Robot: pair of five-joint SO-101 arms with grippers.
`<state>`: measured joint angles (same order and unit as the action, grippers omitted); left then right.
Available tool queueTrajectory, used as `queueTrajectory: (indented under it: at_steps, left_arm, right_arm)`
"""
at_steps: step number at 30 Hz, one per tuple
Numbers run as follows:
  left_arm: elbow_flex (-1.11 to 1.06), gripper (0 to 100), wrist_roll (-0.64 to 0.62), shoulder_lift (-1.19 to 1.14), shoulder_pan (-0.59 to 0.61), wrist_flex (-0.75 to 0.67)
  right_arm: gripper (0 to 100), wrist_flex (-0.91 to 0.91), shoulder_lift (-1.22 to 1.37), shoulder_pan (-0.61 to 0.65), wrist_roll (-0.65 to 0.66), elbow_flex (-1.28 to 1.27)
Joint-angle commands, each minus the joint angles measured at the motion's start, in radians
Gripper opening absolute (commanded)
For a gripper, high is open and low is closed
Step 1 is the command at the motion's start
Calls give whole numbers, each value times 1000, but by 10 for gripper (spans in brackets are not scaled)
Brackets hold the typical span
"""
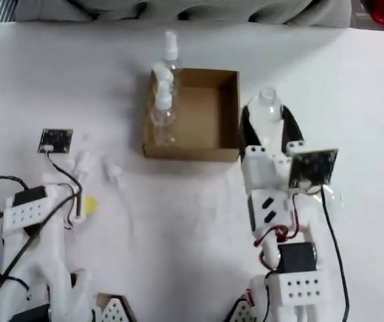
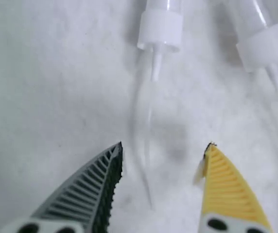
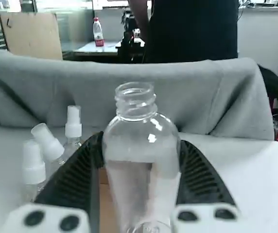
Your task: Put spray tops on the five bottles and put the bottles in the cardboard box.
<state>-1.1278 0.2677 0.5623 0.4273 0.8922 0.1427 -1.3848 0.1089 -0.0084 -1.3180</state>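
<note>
Just right of the brown cardboard box (image 1: 192,151) at the high view's centre, the right gripper (image 1: 267,127) clasps a probably light, slick, squashable clear plastic bottle (image 1: 267,99) mid-body; the left gripper (image 2: 163,148) gapes wide over white spray tops (image 2: 160,31), best pinched by their rigid collars.

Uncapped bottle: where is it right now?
In the high view the uncapped bottle is held upright between the fingers of the right gripper, just right of the cardboard box and outside it.

Bottle (image 3: 141,160) base beyond the frame edge
</note>
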Motion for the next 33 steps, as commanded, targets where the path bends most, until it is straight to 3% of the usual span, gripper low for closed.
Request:
queueTrajectory:
  at_steps: [1,10,15,21,27,33]
  left_arm:
    - [3,257,11,39,-10,-14]
    - [5,257,11,39,-10,-18]
    - [5,257,11,38,-12,-21]
    - [8,257,6,45,-13,-23]
    - [37,257,-5,45,-16,-11]
    - [190,260,-230,45,-97,153]
  right_arm:
    - [15,-90,-36,-48,-2,-17]
    - [15,-110,-260,-96,-8,-201]
    - [15,39,-432,-82,-25,-273]
    - [15,193,-410,-42,-163,-281]
    - [15,275,-418,-4,-170,-302]
    - [15,231,-417,10,-170,-373]
